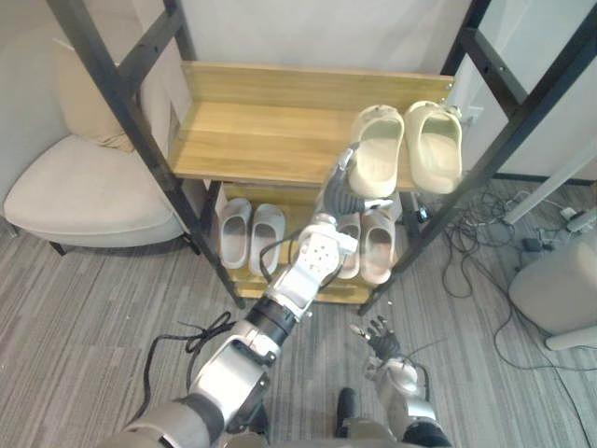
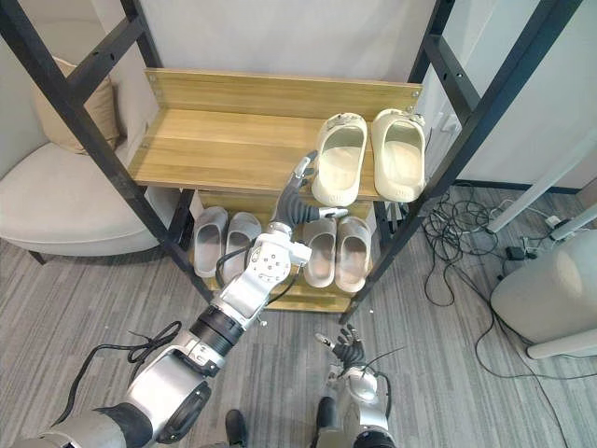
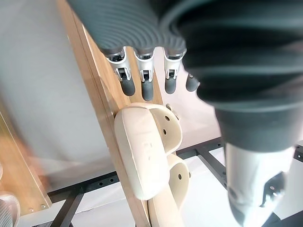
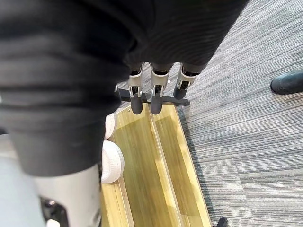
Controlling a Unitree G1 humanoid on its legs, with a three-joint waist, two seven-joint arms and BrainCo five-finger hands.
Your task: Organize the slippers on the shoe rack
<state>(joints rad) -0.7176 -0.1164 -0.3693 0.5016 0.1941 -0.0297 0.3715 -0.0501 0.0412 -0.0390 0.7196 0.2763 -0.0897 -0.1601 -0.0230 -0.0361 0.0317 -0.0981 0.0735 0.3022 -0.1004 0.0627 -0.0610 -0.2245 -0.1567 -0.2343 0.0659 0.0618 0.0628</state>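
**Left hand at a cream slipper on the upper shelf**

Two cream foam clog slippers with thick soles lie side by side, close together, at the right end of the upper wooden shelf (image 1: pixel 252 131). These are the left cream slipper (image 1: pixel 378 154) and the right cream slipper (image 1: pixel 436 145). Their near ends reach the shelf's front edge. The left wrist view shows a rounded end of the left cream slipper with small vent holes in it.

The left hand (image 1: pixel 343 191) is raised to the front left corner of the left cream slipper. Its fingers (image 3: pixel 147 90) are straight and slightly apart, with the tips just beside the slipper's rounded end; whether they touch it cannot be told. The right hand (image 1: pixel 378 334) hangs low in front of the rack, well apart from both cream slippers. Its fingers are loosely spread and hold nothing.

The black metal shoe rack (image 1: pixel 140 140) also has a lower wooden shelf (image 1: pixel 336 291). On that shelf a pair of pale grey slippers (image 1: pixel 250 233) stands at the left and a pair of off-white slippers (image 1: pixel 368 245) at the right, below the cream ones.

The rack stands on grey striped carpet (image 1: pixel 93 317) against a white wall (image 1: pixel 317 28). A cream upholstered armchair (image 1: pixel 84 191) stands to its left, and a tangle of dark cables (image 1: pixel 476 233) lies on the floor to its right.
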